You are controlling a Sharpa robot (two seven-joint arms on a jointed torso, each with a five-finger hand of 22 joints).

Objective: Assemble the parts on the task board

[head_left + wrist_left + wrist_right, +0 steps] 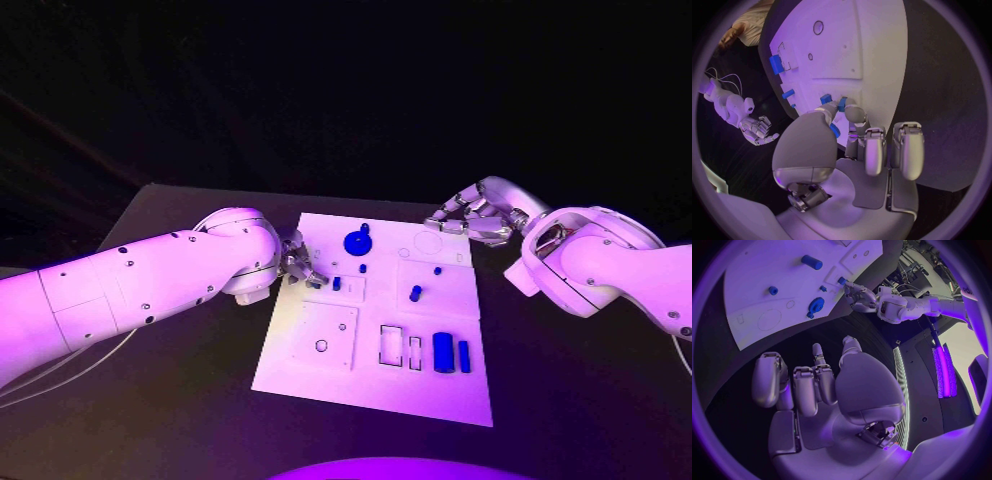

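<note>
The white task board (378, 330) lies in the middle of the black table. My left hand (300, 266) is at its left edge, and thumb and a finger pinch a small blue part (842, 103) standing on the board (857, 45). That same part (842, 280) sits at the left hand's (858, 293) fingertips in the right wrist view. My right hand (470, 220) hovers off the board's far right corner, fingers loosely bent, holding nothing. A round blue part (356, 241) lies near the far edge.
Two long blue blocks (451, 353) lie side by side near the board's right edge. Small blue pieces (415, 293) are scattered across the middle of the board. Bare black table (577, 380) runs along both sides.
</note>
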